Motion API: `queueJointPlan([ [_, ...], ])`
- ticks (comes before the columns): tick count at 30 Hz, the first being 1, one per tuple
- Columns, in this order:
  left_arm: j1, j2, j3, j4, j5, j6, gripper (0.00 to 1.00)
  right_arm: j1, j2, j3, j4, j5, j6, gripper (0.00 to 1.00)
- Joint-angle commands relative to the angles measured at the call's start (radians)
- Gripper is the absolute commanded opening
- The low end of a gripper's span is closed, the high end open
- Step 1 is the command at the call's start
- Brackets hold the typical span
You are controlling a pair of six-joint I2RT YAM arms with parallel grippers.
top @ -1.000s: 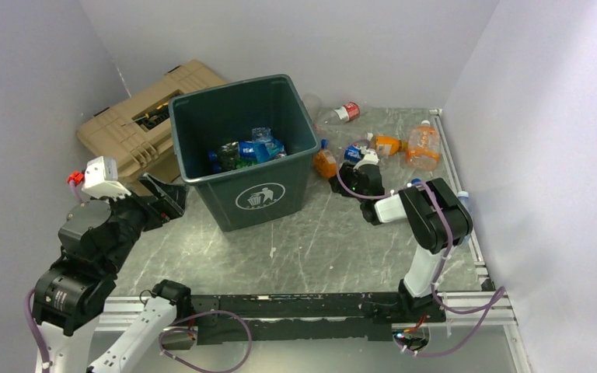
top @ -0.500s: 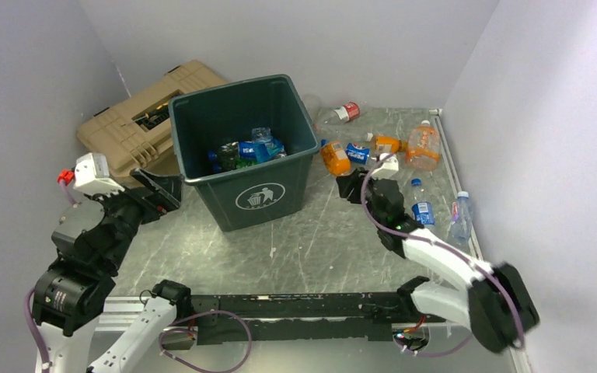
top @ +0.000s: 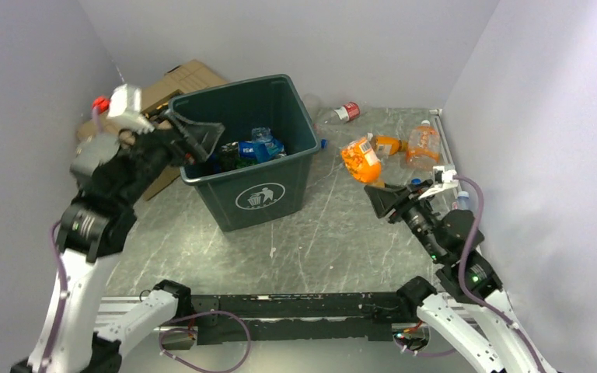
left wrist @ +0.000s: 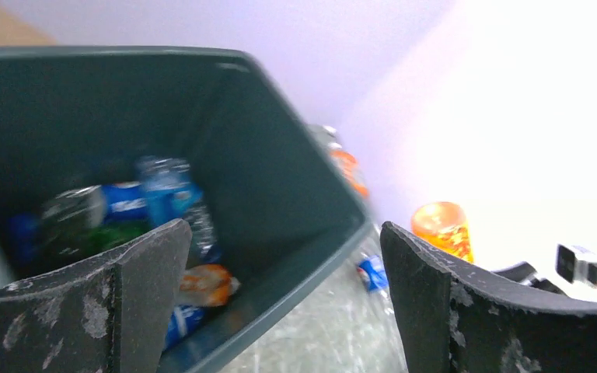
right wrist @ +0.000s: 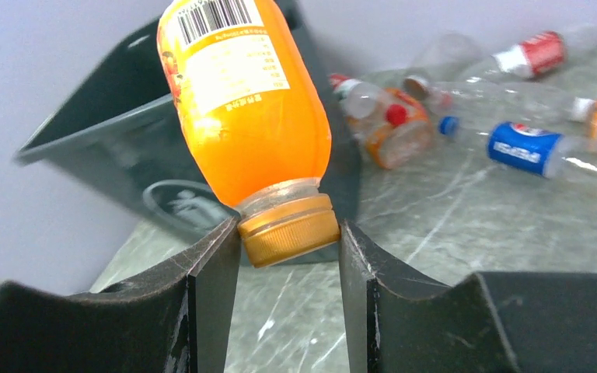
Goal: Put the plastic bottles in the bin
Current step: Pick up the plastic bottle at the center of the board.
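Observation:
The dark green bin stands at the table's middle left and holds several bottles. My right gripper is shut on the cap of an orange bottle and holds it tilted in the air, right of the bin. In the right wrist view the bottle hangs cap-down between my fingers. My left gripper is open and empty above the bin's left rim. In the left wrist view it looks down into the bin at blue-labelled bottles.
More bottles lie at the back right of the table: a red-labelled one, an orange one, a large clear one and one by the right rail. A tan hard case sits behind the bin's left side.
My right arm has drawn back and lifted the orange bottle off the table. My left arm has risen from the table's left side up over the bin's left rim.

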Motion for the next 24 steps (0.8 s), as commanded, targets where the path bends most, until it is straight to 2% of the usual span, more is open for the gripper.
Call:
queueJointPlan([
  [1, -0.001, 0.187, 0.155, 0.115, 0.454, 0.023, 0.96, 0.005, -0.039, 0.111, -0.165, -0.335, -0.096, 0.0],
  [4, -0.003, 0.267, 0.243, 0.107, 0.586, 0.075, 0.96, 0.004, -0.032, 0.177, -0.215, -0.543, -0.128, 0.0],
  [7, -0.026, 0.305, 0.279, 0.14, 0.743, 0.125, 0.97, 0.005, -0.02, 0.23, -0.273, -0.619, -0.168, 0.0],
  [10, -0.036, 0.321, 0.244, 0.271, 0.953, 0.057, 0.99, 0.005, -0.016, 0.264, -0.32, -0.729, -0.225, 0.0],
  [12, -0.043, 0.31, 0.176, 0.383, 1.025, -0.015, 0.99, 0.004, -0.006, 0.292, -0.353, -0.826, -0.256, 0.0],
  [13, -0.05, 0.303, 0.146, 0.404, 1.042, -0.029, 0.99, 0.005, 0.0, 0.304, -0.363, -0.864, -0.266, 0.0],
  [17, -0.11, 0.258, 0.097, 0.311, 1.042, 0.02, 0.99, 0.005, 0.058, 0.355, -0.387, -0.996, -0.291, 0.0],
  [24, -0.369, 0.218, 0.071, 0.023, 0.871, 0.226, 1.0, 0.005, 0.204, 0.465, -0.449, -1.028, -0.352, 0.0],
])
